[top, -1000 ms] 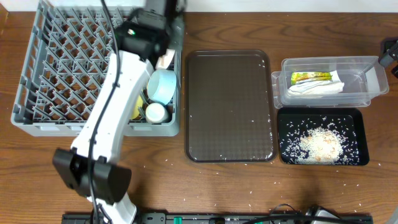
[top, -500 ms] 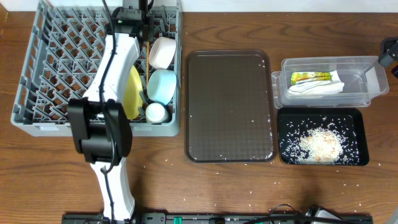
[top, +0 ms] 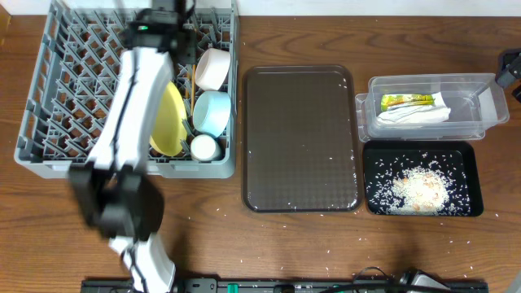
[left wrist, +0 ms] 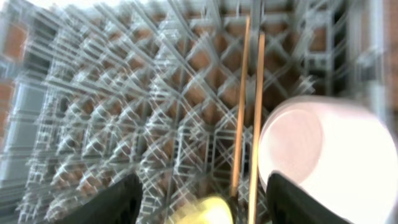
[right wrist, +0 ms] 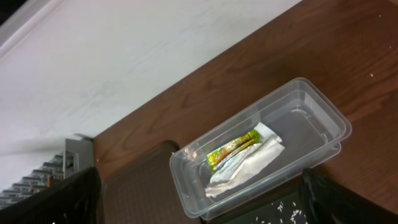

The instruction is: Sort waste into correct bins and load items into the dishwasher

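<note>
1. Left gripper [left wrist: 203, 186]: fingers [left wrist: 118, 202] spread apart, nothing pinched between them; it hangs over the far end of the large square grey plastic dish rack [top: 57, 98]
2. Pair of thin wooden chopsticks [left wrist: 249, 112]: lying in the rack just below this gripper, running lengthwise out through the gap between its fingers, touching neither
3. Round white bowl [left wrist: 323, 155]: in the rack, just beside the finger on the wrist view's right
4. Light blue bowl [top: 213, 111], small white cup [top: 203, 146], round yellow plate [top: 168, 122]: in the same rack, behind the gripper, towards the near edge; the plate stands on edge
5. Right gripper [right wrist: 200, 177]: fingers spread wide, holding nothing, at the far right table edge
6. Clear rectangular plastic tub [right wrist: 323, 118]: ahead of this gripper, holding the green-and-yellow snack wrapper [right wrist: 233, 149] and crumpled white paper [right wrist: 245, 165]
7. Shallow black rectangular tray [top: 472, 175]: beside the tub, carrying loose white rice grains [top: 419, 191]
8. Dark brown serving tray [top: 301, 138]: between the two grippers
</note>
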{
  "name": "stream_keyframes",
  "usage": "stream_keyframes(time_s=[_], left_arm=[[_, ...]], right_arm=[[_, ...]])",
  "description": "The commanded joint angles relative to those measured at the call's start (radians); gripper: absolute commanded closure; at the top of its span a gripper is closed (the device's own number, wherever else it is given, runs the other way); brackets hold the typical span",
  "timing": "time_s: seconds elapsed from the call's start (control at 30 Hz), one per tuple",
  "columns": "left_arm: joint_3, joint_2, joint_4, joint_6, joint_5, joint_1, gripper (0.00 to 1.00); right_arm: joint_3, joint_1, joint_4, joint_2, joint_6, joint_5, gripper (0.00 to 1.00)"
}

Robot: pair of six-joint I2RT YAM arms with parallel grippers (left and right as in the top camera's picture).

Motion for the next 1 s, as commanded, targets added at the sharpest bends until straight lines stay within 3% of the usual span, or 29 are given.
stream_keyframes(time_s=[0.0,0.13,0.23,0.43,0.67,0.77,0.83,0.87,0.97], left_arm=[[0.013,-0.206,-0.146,-0.14,0.087,0.0,0.32],[-0.005,-0.341,-0.379,-0.198,0.104,-0.027,0.31],[-0.116,-0.482,-0.441,-0.214,0.103,-0.087,0.31],[-0.51,-0.882,-0.216,-0.355,0.012,-0.247,0.29],[-0.99,-1.32,0.058,-0.58,-0.018,-0.388,0.15],[-1.092,-1.378,0.116,-0.636,-0.017,-0.388,0.14],[-1.134,-1.386,0.095,-0.637,-0.018,-0.388,0.14],[-1.141,-1.385,0.061,-0.637,-0.022,-0.387,0.07],[-1.144,-1.382,0.015,-0.636,-0.092,-0.387,0.07]], right_arm=[[0.014,-0.01,-0.002,0.001,0.01,0.0,0.01],[0.014,-0.01,-0.002,0.001,0.01,0.0,0.01],[0.014,-0.01,-0.002,0.001,0.01,0.0,0.01],[0.014,-0.01,-0.002,0.001,0.01,0.0,0.01],[0.014,-0.01,-0.002,0.001,0.01,0.0,0.01],[0.014,-0.01,-0.002,0.001,0.01,0.0,0.01],[0.014,-0.01,-0.002,0.001,0.01,0.0,0.01],[0.014,-0.01,-0.002,0.001,0.01,0.0,0.01],[0.014,-0.01,-0.002,0.001,0.01,0.0,0.01]])
